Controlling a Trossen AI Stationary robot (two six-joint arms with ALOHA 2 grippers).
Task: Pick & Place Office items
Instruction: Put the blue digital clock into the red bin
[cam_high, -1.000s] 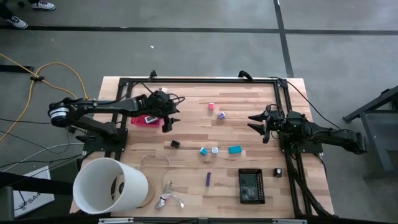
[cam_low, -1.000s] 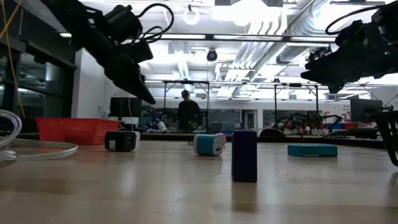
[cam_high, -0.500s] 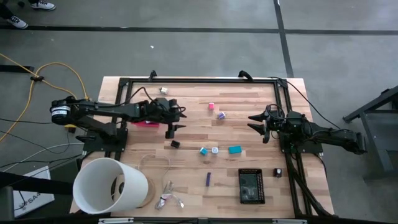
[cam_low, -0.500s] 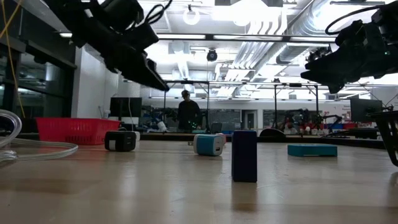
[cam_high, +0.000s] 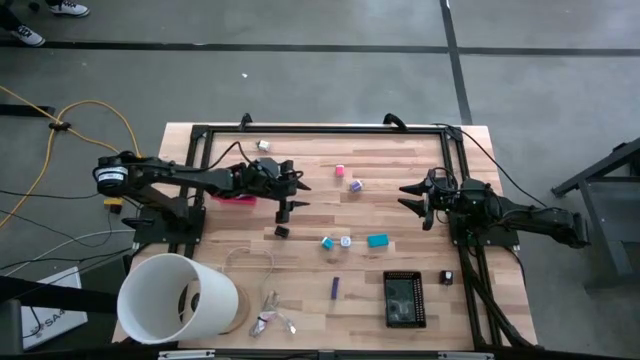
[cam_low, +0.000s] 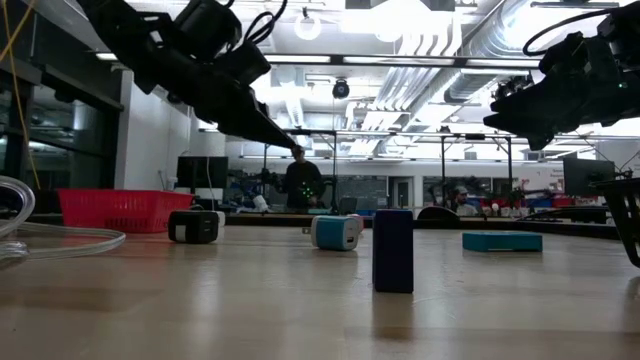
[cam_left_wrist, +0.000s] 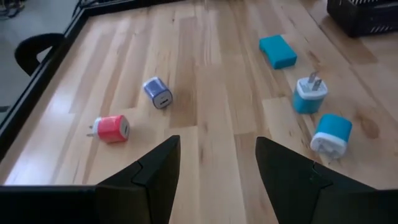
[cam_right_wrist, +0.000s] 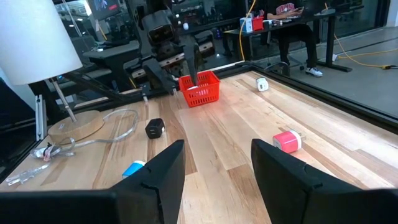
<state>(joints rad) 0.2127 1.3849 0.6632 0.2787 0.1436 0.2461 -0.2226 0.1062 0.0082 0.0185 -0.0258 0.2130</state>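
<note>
From the high view, the left pincer (cam_high: 289, 197) is hanging open over the middle-left of the tabletop (cam_high: 400, 165), just past the red basket (cam_high: 232, 196), with the black adapter (cam_high: 282, 231) lying just beside and below it. The right pincer (cam_high: 415, 199) is waiting, open and empty, at the right side. The office items are lying scattered: a pink piece (cam_high: 340, 170), a purple-and-white piece (cam_high: 355, 185), two teal adapters (cam_high: 327, 242), a teal block (cam_high: 377, 240) and a purple bar (cam_high: 335, 287).

From the low view, the left arm's fingers are pointing down and forward, well above the wood, so the descent is probably not begun. The black adapter (cam_low: 194, 226) is sitting in front of the red basket (cam_low: 110, 210).

From the left wrist view, the left pincer (cam_left_wrist: 217, 165) is standing open with nothing between its fingers, and the pink adapter (cam_left_wrist: 111, 129) and purple adapter (cam_left_wrist: 158, 93) are lying ahead of it, apart from each other. Which piece is meant I cannot tell; whichever it is, the fingers should be straddling its short sides squarely before closing, coming down straight so neighbours are not being nudged.

From the right wrist view, the right pincer (cam_right_wrist: 216, 168) is gaping empty, facing the basket (cam_right_wrist: 199, 88).
</note>
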